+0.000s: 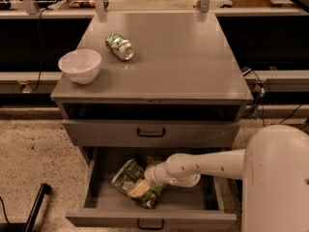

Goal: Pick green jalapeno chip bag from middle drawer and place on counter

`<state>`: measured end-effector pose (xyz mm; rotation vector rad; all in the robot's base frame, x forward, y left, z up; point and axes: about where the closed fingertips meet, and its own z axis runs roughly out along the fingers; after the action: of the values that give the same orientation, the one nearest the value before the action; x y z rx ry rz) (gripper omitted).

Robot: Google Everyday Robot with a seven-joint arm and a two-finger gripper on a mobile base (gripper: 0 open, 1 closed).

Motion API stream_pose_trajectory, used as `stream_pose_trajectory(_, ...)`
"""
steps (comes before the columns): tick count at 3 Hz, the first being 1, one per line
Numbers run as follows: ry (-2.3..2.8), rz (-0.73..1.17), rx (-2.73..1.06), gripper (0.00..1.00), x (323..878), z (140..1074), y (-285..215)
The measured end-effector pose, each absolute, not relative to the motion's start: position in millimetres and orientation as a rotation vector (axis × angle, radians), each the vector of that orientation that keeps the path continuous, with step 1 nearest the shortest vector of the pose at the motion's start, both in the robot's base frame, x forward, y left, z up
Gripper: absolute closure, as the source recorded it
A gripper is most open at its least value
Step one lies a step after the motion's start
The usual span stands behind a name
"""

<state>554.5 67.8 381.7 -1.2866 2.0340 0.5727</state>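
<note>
The green jalapeno chip bag lies crinkled on the floor of the open middle drawer, left of centre. My white arm reaches in from the right, and my gripper is down at the right side of the bag, touching it. The arm's end covers part of the bag. The counter is the grey top of the cabinet, above the drawers.
A white bowl stands at the counter's left edge. A small green-and-silver can lies on its side behind it. A shallower drawer above the open one is closed. A black bar leans on the speckled floor at the left.
</note>
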Motion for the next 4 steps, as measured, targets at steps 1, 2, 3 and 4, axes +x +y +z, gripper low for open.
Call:
stream_pose_trajectory(1,2.055,0.580,-1.283,0.17,550.9,375.0,59.2)
stream_pose_trajectory(2,2.081,0.581,-1.284,0.38,550.7,369.1,53.8)
stream_pose_trajectory(3,2.105,0.584,-1.287,0.62,551.1,364.5,50.9)
stream_pose_trajectory(4,2.113,0.585,-1.286,0.85,551.3,363.8,49.4)
